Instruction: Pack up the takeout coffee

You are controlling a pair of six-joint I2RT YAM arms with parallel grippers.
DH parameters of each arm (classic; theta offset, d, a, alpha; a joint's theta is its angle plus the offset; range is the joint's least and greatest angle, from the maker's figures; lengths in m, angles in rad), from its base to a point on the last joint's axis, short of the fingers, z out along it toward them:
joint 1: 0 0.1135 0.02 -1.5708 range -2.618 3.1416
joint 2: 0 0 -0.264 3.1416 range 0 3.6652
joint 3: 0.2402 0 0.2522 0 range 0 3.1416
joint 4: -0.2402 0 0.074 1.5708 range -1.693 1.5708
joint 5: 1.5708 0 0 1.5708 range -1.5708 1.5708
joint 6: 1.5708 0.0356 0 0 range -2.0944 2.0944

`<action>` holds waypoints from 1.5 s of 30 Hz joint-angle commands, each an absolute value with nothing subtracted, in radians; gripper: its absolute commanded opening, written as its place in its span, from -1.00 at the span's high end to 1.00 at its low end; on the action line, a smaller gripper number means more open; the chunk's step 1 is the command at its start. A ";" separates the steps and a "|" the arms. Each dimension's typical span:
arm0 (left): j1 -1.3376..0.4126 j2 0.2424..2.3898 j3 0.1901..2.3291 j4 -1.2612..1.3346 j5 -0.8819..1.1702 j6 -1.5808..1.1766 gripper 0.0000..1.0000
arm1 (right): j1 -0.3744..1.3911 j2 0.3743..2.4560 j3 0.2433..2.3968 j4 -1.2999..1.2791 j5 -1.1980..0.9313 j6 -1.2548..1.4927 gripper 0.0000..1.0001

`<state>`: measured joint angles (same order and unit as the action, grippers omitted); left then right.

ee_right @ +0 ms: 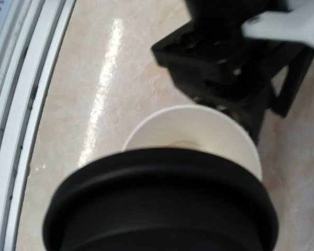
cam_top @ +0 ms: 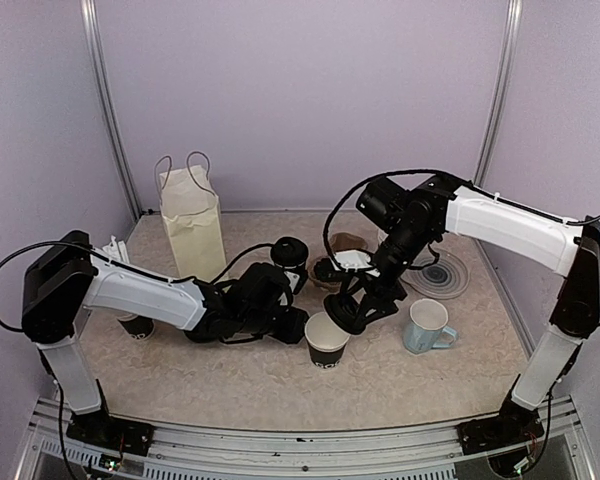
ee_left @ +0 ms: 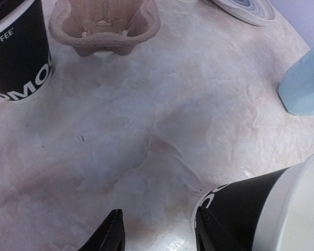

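An open black paper cup (cam_top: 327,345) with a white inside stands at the table's front middle. My right gripper (cam_top: 355,308) is shut on a black round lid (cam_top: 346,315) and holds it just above the cup's far rim. In the right wrist view the lid (ee_right: 162,204) hides the fingers, with the cup (ee_right: 199,130) below it. My left gripper (cam_top: 298,325) is open and low on the cup's left. In the left wrist view (ee_left: 159,235) its jaws are empty and the cup (ee_left: 251,209) is just outside the right finger. A second, lidded cup (cam_top: 290,255) (ee_left: 15,57) stands further back.
A brown pulp cup carrier (cam_top: 345,243) (ee_left: 104,26) sits behind the cups. A light-blue mug (cam_top: 427,325) (ee_left: 303,83) stands at the right and a plate (cam_top: 442,272) behind it. A cream paper bag (cam_top: 192,220) stands at the back left. A black cup (cam_top: 137,325) is partly hidden behind the left arm.
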<state>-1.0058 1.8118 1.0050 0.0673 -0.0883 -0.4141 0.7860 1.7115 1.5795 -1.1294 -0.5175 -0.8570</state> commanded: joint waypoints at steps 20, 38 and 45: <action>-1.115 1.479 0.945 -0.205 -0.421 -0.655 -0.09 | 0.874 1.882 1.766 -1.243 -0.377 -0.876 -0.25; -1.117 1.459 0.900 -0.184 -0.430 -0.669 -0.11 | 0.896 1.940 1.800 -1.271 -0.364 -0.858 -0.24; -1.117 1.460 0.896 -0.182 -0.428 -0.674 -0.11 | 0.905 1.954 1.802 -1.275 -0.355 -0.851 -0.24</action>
<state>-1.1126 1.4834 0.9070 -0.1917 -0.4164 -0.6659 0.8856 1.9266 1.7821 -1.2518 -0.3576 -0.8635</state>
